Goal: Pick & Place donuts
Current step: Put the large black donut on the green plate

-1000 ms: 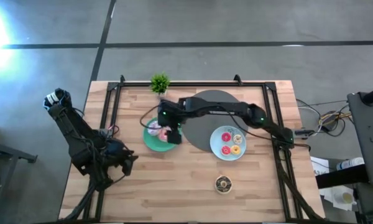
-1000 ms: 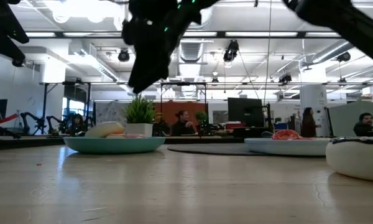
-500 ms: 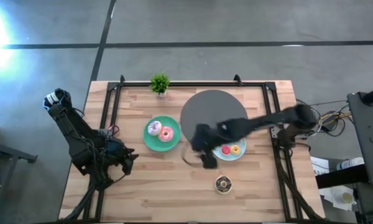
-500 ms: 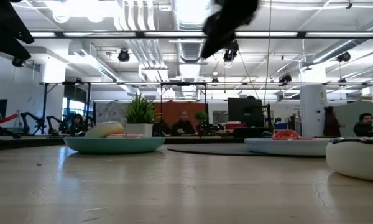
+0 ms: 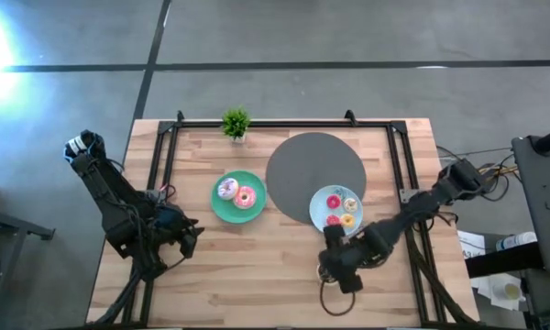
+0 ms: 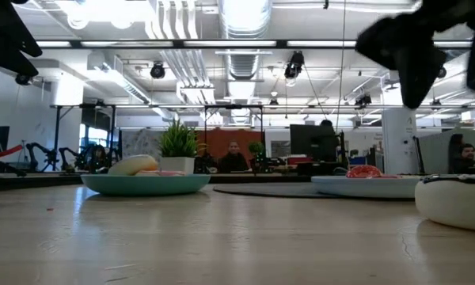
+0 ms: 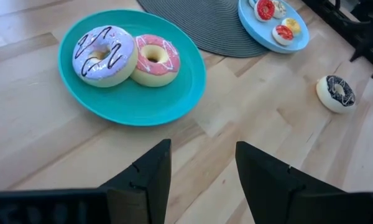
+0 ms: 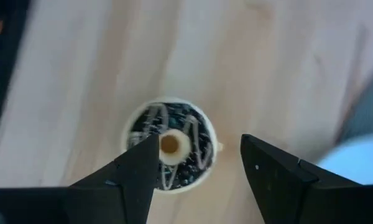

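The chocolate brown donut (image 8: pixel 169 151) with white drizzle lies flat on the bare wood near the table's near edge, also in the left wrist view (image 7: pixel 336 93) and low view (image 6: pixel 455 198). My right gripper (image 8: pixel 199 146) hangs open above it, fingers pointing down, touching nothing; in the high view (image 5: pixel 339 266) it hides the donut. The lilac-white donut (image 7: pixel 104 55) and the pink donut (image 7: pixel 154 59) lie side by side on the teal plate (image 5: pixel 222 209). Tiny donuts (image 5: pixel 339 213) lie on the pale blue plate (image 5: pixel 317 203). My left gripper (image 7: pixel 202 155) waits open at the table's left.
The big grey disc (image 5: pixel 314 165) lies at the table's far middle, touching the pale blue plate. A small potted plant (image 5: pixel 236 122) stands at the far edge. Black frame rails (image 5: pixel 412 192) run along the left and right sides. Bare wood lies between the plates and the near edge.
My right gripper has swung from above the teal plate toward the table's near right, past the pale blue plate, and now hangs over the chocolate donut. The pink donut, under the gripper a second ago, lies uncovered on the teal plate.
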